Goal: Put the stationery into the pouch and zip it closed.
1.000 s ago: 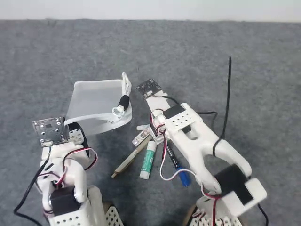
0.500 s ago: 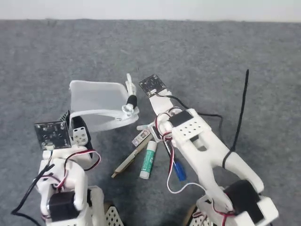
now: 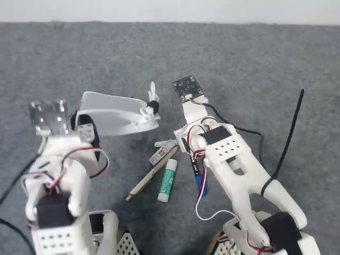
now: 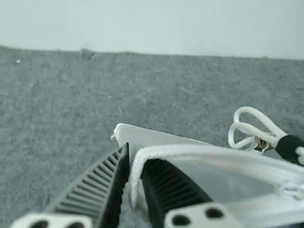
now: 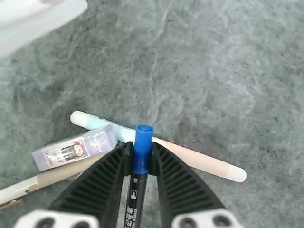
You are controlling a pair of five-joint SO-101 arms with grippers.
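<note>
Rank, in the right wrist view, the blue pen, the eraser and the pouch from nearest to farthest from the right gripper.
1. blue pen: clamped in the right gripper itself.
2. eraser: lying flat, just beside one fingertip.
3. pouch: farthest, well beyond the eraser.
</note>
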